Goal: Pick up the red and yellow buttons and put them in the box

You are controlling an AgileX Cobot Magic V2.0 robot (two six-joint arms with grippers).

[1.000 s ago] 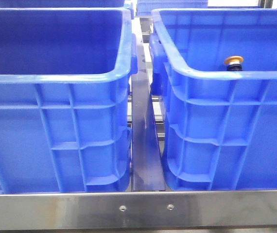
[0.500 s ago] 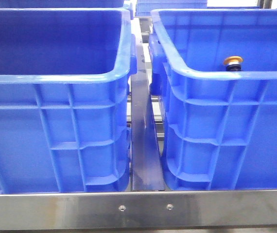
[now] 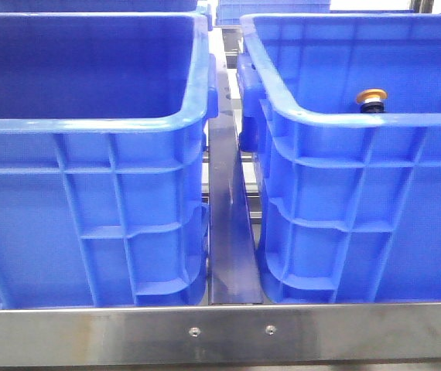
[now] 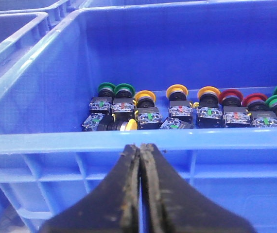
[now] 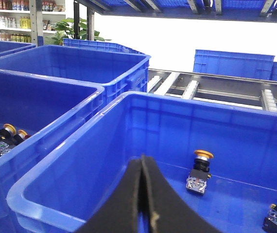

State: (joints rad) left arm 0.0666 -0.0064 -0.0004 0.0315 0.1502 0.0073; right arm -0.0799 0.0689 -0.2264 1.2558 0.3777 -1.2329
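Buttons: red [image 4: 231,99] and yellow [image 4: 176,92] caps packed in a row with green ones [image 4: 124,90] inside the left crate [image 4: 41,145]. My left claw [image 4: 140,150] pinched closed, empty, near its rim. Risk: clipping the rim or snagging a neighbouring green cap in that crowded row

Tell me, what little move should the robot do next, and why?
Probably the left gripper should open and lift over the blue plastic crate's thick rim. Its fingers are shut with nothing between them, outside the near wall, while the round red-capped push buttons and yellow-capped push buttons lie in a row on the floor inside. The right gripper is shut and empty too.
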